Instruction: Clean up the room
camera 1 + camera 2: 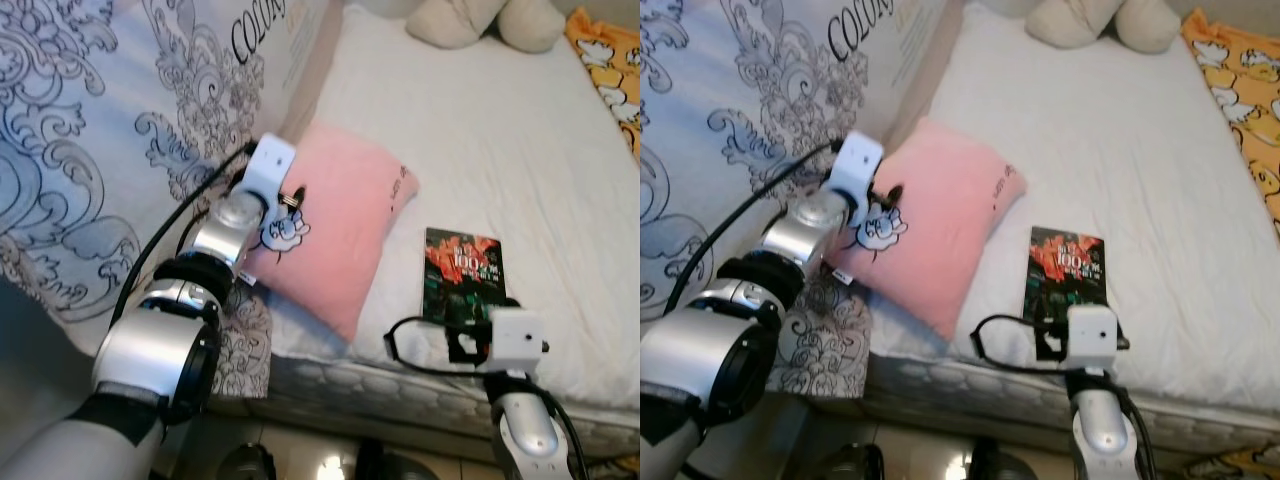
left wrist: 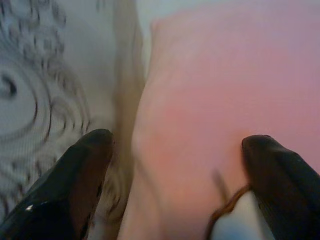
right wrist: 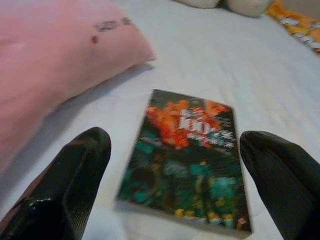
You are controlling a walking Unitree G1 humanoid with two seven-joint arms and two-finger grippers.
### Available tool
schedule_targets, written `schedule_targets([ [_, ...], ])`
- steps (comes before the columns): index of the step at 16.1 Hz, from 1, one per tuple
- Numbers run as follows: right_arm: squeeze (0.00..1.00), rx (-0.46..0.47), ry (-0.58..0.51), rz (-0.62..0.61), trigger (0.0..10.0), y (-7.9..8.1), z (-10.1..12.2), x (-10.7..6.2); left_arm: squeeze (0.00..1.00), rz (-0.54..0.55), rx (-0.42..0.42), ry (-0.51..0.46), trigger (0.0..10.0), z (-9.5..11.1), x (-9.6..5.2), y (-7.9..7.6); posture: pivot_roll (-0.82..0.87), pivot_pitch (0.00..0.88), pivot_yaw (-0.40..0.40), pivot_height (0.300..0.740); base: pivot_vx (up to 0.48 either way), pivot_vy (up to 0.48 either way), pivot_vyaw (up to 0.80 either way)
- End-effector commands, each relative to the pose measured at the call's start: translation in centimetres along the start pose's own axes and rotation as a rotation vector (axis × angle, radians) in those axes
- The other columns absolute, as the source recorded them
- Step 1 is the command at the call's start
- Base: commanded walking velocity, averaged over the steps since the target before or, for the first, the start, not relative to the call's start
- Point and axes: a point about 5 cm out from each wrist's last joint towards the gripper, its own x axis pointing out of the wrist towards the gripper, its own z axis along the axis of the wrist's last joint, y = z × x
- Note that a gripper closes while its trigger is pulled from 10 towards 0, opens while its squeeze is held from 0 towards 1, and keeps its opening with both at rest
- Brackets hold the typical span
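Observation:
A pink pillow (image 1: 340, 230) lies on the white bed (image 1: 480, 140) near its front left edge, leaning against a patterned duvet (image 1: 90, 150). My left gripper (image 2: 175, 165) is open, its fingers (image 2: 80, 180) spread across the pillow's left edge where it meets the duvet. A dark book (image 1: 460, 275) with orange and green cover art lies flat on the sheet to the right of the pillow. My right gripper (image 3: 175, 185) is open just short of the book's (image 3: 192, 157) near edge, a fingertip on either side of it.
A cream plush toy (image 1: 480, 20) sits at the head of the bed. An orange patterned blanket (image 1: 610, 60) lies at the far right. The mattress front edge (image 1: 400, 385) runs below both arms, with dark objects on the floor beneath.

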Motion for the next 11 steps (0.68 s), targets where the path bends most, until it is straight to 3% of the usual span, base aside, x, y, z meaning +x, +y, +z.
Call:
schedule_targets([
  [1,0.00,0.002,0.011,0.013,10.0,0.2,0.2,-0.2,0.00,0.025,0.034,0.009,10.0,0.1,0.0,0.4,-0.08,0.120,0.011,0.740,0.000,0.000,0.00],
  [4,0.00,0.041,0.033,0.115,10.0,1.8,0.5,-1.9,0.00,0.003,-0.066,0.078,10.0,-1.5,-0.1,0.3,-0.10,0.160,0.009,0.740,0.000,0.000,0.00],
  [5,0.00,0.062,0.046,0.153,10.0,2.2,0.5,-2.3,0.00,-0.027,-0.097,0.086,4.7,-1.8,-0.1,0.1,-0.10,0.163,0.010,0.740,0.000,0.000,0.00],
  [6,0.00,0.064,0.053,0.162,10.0,2.3,0.5,-2.5,0.00,-0.047,-0.106,0.098,0.0,-1.9,-0.1,-0.2,-0.10,0.164,0.011,0.740,0.000,0.000,0.00],
  [11,0.00,0.071,0.089,0.179,10.0,2.2,0.5,-2.6,0.00,-0.081,-0.144,0.083,0.0,-1.5,0.0,-1.0,-0.11,0.160,0.011,0.740,0.000,0.000,0.00],
])
